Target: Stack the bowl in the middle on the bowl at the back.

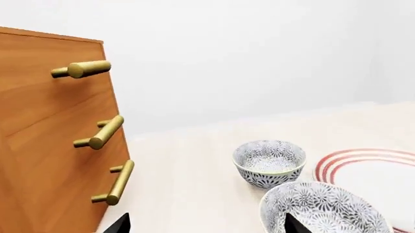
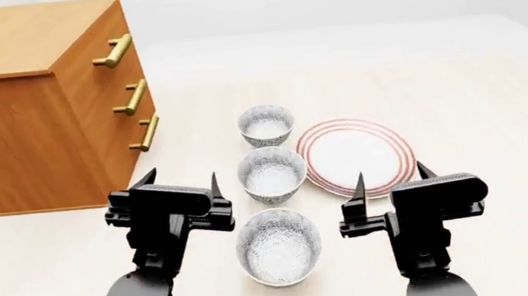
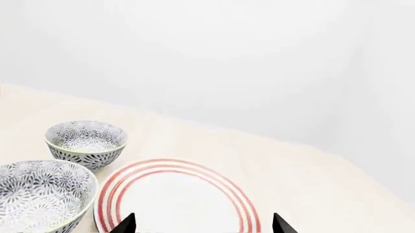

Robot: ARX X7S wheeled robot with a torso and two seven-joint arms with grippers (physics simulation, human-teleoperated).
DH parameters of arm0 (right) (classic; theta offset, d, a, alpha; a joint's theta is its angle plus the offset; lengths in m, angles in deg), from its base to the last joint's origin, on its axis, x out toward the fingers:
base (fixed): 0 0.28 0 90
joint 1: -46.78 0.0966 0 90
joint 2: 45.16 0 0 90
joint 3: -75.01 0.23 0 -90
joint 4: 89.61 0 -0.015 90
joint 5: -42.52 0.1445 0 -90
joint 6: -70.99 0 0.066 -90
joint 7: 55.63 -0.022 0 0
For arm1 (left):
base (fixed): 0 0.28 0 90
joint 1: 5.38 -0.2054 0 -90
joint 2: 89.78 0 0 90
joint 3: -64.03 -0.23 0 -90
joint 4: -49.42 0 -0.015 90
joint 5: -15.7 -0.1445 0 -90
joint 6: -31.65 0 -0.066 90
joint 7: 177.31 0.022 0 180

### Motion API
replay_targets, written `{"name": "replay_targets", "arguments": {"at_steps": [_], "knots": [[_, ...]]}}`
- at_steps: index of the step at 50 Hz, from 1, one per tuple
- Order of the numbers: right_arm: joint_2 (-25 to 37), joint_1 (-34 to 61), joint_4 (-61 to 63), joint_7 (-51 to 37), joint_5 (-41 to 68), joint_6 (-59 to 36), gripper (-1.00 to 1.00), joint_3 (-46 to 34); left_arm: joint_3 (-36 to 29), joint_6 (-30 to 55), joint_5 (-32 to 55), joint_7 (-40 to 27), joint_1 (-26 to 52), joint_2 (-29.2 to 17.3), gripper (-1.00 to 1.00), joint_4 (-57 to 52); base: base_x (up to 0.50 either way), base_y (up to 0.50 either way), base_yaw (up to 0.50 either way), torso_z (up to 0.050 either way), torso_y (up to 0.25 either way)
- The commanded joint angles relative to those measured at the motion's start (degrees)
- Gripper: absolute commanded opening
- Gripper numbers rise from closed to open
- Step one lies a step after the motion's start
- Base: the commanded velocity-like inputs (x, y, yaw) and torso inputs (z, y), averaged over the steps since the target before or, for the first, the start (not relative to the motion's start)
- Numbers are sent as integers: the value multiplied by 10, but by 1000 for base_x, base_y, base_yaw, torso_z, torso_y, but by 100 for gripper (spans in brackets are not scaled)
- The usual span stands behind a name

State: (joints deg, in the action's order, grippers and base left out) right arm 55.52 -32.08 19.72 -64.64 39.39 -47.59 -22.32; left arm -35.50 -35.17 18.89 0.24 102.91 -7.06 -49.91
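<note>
Three patterned bowls stand in a line on the desk (image 2: pixel 486 64): the bowl in the middle (image 2: pixel 272 174) sits just near of the bowl at the back (image 2: pixel 266 125), left of the red-ringed plate (image 2: pixel 356 156). Both the left end effector (image 2: pixel 179 182) and right end effector (image 2: pixel 389 178) hover spread and empty, flanking the nearest bowl (image 2: pixel 278 246).

3 patterned bowls (image 2: pixel 266 125), 1 red-ringed plate (image 2: pixel 356 156), 1 wooden drawer cabinet (image 2: pixel 45 102), 2 grippers (image 2: pixel 180 180).
</note>
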Motion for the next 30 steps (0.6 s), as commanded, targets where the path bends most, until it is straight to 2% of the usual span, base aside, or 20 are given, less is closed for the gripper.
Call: {"name": "replay_targets", "arguments": {"at_steps": [1,8,15,20,30], "knots": [[10,14,11,-1,-7,-21,100,-10,2,-28,18,6,19,-3,100,-1,500,0,0,50,0],[14,14,10,-1,-6,-21,100,-13,-9,-17,9,-2,25,-7,100,2,500,0,0,48,0],[15,13,12,-10,-9,-21,100,-12,-15,60,28,13,57,-7,100,23,500,0,0,0,0],[16,10,15,-15,-8,-19,100,-9,-21,106,44,28,79,-8,100,31,0,0,0,0,0],[18,4,27,-18,-5,-28,100,-9,-34,257,74,48,151,-2,100,64,0,0,0,0,0]]}}
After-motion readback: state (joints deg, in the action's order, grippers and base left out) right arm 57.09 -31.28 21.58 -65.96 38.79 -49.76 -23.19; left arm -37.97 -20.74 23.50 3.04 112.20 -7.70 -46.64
